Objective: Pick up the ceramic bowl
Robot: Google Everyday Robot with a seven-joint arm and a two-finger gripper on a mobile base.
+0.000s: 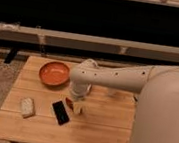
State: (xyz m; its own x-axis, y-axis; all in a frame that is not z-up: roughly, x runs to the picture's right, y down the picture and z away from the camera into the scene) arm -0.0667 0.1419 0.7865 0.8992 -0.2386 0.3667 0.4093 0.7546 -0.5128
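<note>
The ceramic bowl (54,73) is a shallow round orange-red bowl standing upright on the far left part of the wooden table (99,128). My gripper (77,106) hangs below the white arm near the table's middle, to the right of and nearer than the bowl, apart from it. It sits just above a small dark-red oblong object (69,103). The bowl is free and nothing covers it.
A black flat phone-like object (60,112) lies left of the gripper. A pale wrapped block (26,107) lies near the table's left edge. My large white arm and body (162,112) fill the right side. A dark wall with a rail runs behind the table.
</note>
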